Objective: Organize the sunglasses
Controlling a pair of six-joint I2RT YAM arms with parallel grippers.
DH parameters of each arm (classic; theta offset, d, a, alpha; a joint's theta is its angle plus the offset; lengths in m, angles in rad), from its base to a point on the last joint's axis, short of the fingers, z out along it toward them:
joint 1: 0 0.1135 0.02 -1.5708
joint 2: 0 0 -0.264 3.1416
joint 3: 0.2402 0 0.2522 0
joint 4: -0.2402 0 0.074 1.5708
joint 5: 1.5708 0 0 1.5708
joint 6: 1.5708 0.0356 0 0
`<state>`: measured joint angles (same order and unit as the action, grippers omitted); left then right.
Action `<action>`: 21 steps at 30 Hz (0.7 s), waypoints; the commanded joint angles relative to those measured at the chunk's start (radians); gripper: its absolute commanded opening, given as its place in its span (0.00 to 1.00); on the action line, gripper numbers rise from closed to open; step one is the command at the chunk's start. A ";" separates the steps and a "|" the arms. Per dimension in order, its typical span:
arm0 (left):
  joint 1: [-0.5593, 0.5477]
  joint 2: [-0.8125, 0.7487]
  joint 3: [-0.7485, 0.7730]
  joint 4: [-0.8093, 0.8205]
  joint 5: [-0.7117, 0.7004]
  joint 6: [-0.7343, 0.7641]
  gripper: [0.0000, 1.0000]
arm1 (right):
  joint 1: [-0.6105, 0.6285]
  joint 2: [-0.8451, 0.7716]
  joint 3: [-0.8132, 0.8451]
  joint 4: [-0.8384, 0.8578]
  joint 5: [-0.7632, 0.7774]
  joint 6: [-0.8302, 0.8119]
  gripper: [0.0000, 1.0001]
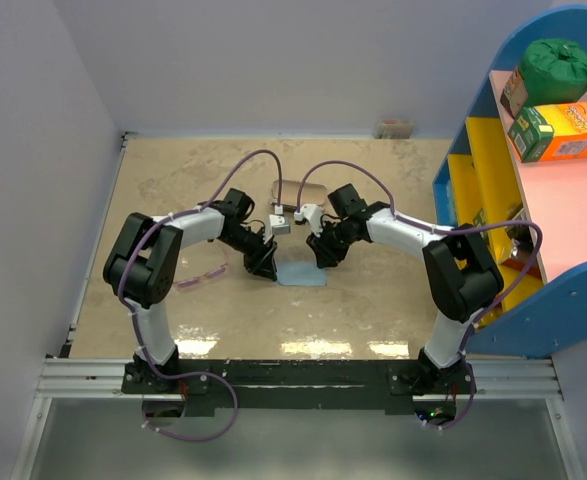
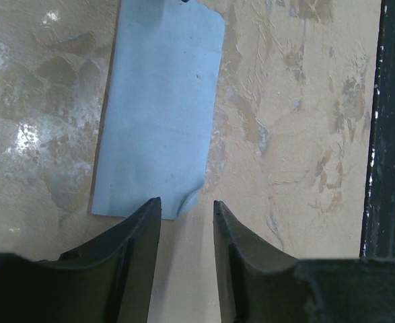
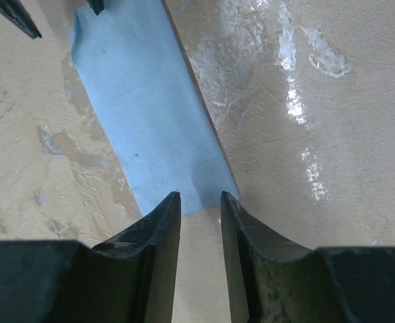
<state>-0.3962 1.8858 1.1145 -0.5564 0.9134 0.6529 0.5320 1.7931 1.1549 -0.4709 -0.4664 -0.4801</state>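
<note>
Our one pair of sunglasses point(image 1: 201, 277), thin pink-purple frame, lies on the table point(image 1: 373, 310) left of our left gripper point(image 2: 187, 205). One blue cloth point(image 2: 160, 101) lies flat between our two grippers; the left and the right gripper point(image 3: 200, 198) both have their jaws apart, holding nothing. One case point(image 1: 293, 192) sits behind.

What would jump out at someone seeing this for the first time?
The left arm and right arm lean in to meet mid-table, jaws slightly apart at either end of a light blue cloth. Pink-purple sunglasses lie left of the cloth; a bright blue-and-yellow shelf stands at the right.
</note>
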 commanded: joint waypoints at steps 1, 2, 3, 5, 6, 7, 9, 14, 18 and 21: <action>-0.004 -0.001 0.025 -0.013 0.042 0.044 0.45 | 0.002 -0.029 0.008 -0.008 0.003 -0.023 0.35; 0.000 -0.005 0.028 -0.008 0.038 0.033 0.48 | 0.002 -0.035 0.006 -0.006 0.005 -0.022 0.38; 0.002 -0.010 0.031 -0.002 0.035 0.028 0.50 | 0.002 -0.040 0.009 -0.003 0.005 -0.020 0.40; 0.023 -0.019 0.036 0.019 0.036 0.002 0.58 | -0.004 -0.041 0.017 0.000 -0.003 -0.006 0.42; 0.033 -0.022 0.044 0.030 0.036 -0.007 0.61 | -0.016 -0.041 0.020 0.002 -0.009 0.000 0.44; 0.040 -0.022 0.047 0.050 0.033 -0.021 0.64 | -0.024 -0.032 0.025 0.003 -0.027 0.006 0.45; 0.065 -0.017 0.056 0.070 0.024 -0.059 0.69 | -0.047 -0.021 0.031 0.009 -0.049 0.023 0.45; 0.069 0.012 0.053 0.133 -0.014 -0.113 0.71 | -0.075 0.011 0.023 0.041 -0.054 0.060 0.46; 0.069 0.032 0.047 0.185 -0.042 -0.150 0.72 | -0.078 0.041 0.025 0.040 -0.058 0.061 0.46; 0.066 0.050 0.053 0.208 -0.061 -0.165 0.72 | -0.076 0.064 0.029 0.035 -0.063 0.060 0.45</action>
<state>-0.3279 1.9099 1.1427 -0.4244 0.8703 0.5312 0.4507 1.8263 1.1557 -0.4480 -0.4919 -0.4347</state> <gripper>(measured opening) 0.716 0.455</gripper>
